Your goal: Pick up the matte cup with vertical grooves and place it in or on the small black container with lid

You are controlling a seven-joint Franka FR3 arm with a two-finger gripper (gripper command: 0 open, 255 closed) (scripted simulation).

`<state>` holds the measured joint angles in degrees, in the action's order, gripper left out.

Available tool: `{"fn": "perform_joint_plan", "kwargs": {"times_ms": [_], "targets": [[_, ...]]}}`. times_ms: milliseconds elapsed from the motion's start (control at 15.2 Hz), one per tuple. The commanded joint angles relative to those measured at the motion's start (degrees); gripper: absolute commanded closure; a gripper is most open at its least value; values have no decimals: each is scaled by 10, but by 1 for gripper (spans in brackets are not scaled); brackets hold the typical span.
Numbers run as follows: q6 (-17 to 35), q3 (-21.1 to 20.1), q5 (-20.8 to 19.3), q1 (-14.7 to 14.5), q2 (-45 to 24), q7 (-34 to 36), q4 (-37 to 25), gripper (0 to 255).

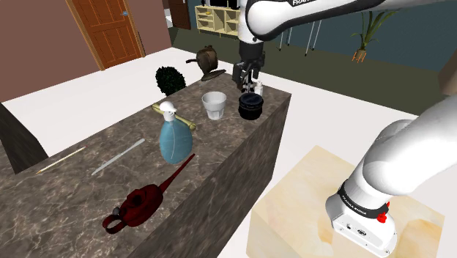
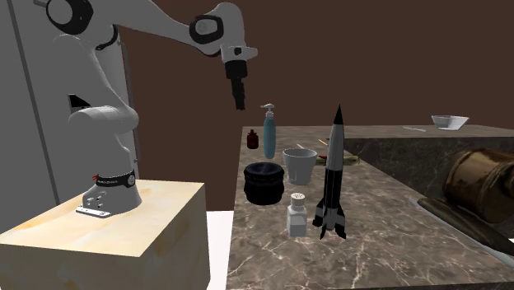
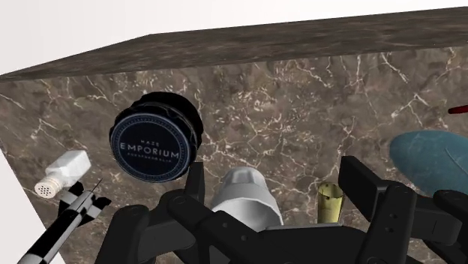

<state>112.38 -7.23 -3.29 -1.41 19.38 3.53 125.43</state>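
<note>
A pale ribbed cup (image 1: 214,105) stands upright on the marble counter (image 1: 220,172), and in the second exterior view the cup (image 2: 299,165) is just behind the small black container (image 2: 264,183). The lidded black container (image 1: 250,107) sits beside it near the counter's edge. In the wrist view its round lid (image 3: 156,139) reads "EMPORIUM". My gripper (image 1: 249,79) hangs open in the air above both, holding nothing. In the second exterior view the gripper (image 2: 240,102) is well above the counter top. Along the hand, the cup (image 3: 244,196) lies far below, between the spread fingers (image 3: 358,184).
A black-and-white rocket model (image 2: 334,177) and a small shaker (image 2: 297,216) stand close to the container. A blue spray bottle (image 1: 174,135) and a red watering can (image 1: 139,204) share the counter; a dark plant ball (image 1: 168,78) and a brown pot (image 1: 209,61) are beyond its edge. A white bowl (image 2: 449,122) sits at the far end.
</note>
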Motion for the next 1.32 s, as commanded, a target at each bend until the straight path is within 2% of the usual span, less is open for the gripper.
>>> {"fn": "perform_joint_plan", "kwargs": {"times_ms": [0, 594, 1122, 1254], "targets": [[22, -6, -9, 2, -43, 9, -20, 0], [73, -28, -68, -5, -242, 65, -154, 0], [68, -25, -121, -33, -430, 102, -333, 0], [71, -22, -126, -36, -451, 104, -349, 0]]}}
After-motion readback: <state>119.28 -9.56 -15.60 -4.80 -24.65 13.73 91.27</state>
